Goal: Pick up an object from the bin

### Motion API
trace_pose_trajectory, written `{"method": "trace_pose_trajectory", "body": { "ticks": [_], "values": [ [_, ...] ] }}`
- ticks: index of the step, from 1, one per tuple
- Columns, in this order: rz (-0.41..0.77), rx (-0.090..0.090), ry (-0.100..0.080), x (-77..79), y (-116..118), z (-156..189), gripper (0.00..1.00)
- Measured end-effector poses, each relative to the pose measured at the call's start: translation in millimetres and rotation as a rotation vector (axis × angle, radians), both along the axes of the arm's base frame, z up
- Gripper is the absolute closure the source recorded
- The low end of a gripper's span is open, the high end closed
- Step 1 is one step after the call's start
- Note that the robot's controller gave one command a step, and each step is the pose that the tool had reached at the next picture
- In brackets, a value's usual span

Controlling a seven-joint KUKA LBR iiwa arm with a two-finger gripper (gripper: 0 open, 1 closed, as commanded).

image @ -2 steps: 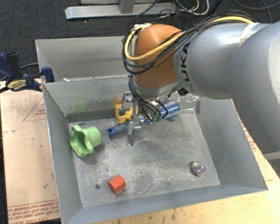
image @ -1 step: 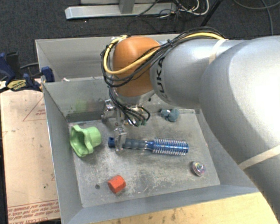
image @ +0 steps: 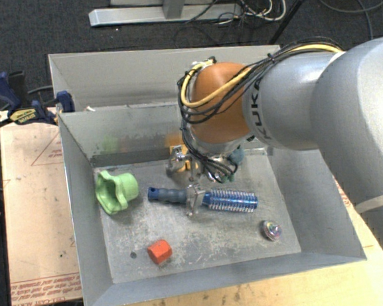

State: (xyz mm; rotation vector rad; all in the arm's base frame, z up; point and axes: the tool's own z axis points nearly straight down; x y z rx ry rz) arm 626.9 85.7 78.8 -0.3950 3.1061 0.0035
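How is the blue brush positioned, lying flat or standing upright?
Lying flat: the blue brush stretches along the bin floor, handle left, bristles right.

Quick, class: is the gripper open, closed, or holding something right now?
Gripper: cannot be told; it is down at the blue brush in the middle of the bin.

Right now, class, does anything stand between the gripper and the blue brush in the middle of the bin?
Nothing visible does. The gripper is right over the blue brush, where handle meets bristles. The green piece, the orange cube and the small shiny ball all lie well apart from it.
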Motion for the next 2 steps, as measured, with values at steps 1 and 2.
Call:
{"method": "trace_pose_trajectory", "body": {
  "ticks": [1, 2],
  "values": [
    [0.003, 0.000, 0.002, 0.6, 2, 1, 1.00],
    [0.189, -0.003, -0.001, 1.0, -1, 137, 1.00]
  ]
}}
